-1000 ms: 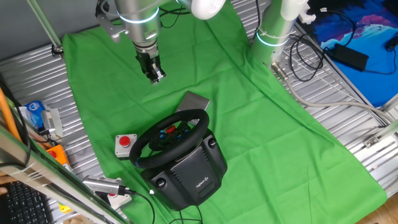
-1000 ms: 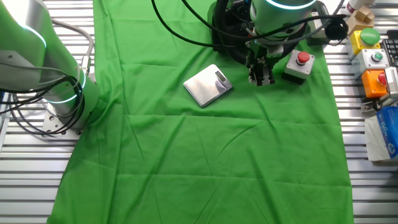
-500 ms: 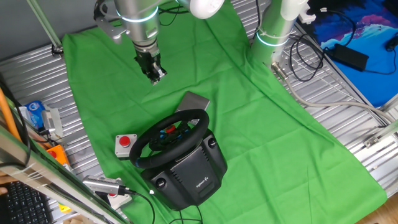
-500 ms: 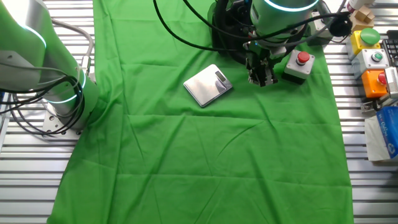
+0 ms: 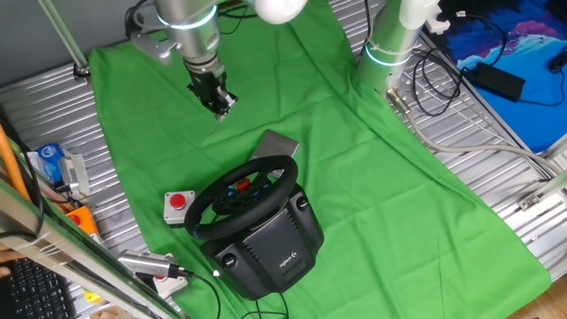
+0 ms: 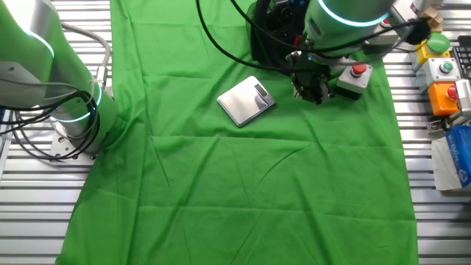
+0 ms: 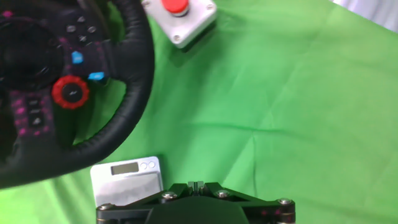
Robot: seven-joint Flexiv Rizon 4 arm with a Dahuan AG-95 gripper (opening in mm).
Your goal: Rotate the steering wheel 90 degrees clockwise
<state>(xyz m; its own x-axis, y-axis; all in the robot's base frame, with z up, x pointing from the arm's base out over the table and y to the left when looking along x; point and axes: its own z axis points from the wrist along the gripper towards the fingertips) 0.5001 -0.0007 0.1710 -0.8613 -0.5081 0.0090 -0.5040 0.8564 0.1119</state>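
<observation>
Overhead, end effector (image 5: 221, 106) hanging above the green cloth (image 5: 372, 177), gripping nothing, fingers (image 6: 315, 91) seemingly pressed together though too small to confirm. Further out, steering wheel (image 5: 244, 197) on its bulky black base (image 5: 270, 244) near the cloth's front edge, well apart from the end effector, red and blue buttons (image 7: 71, 91) on the hub. Silver scale (image 5: 275, 146) just behind the rim, grey box with a red push button (image 5: 178, 206) just beside it, all on the green cloth.

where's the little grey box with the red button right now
In one fixed view the grey box sits on the green cloth, just left of the steering wheel. The silver scale lies beyond the wheel.
</observation>
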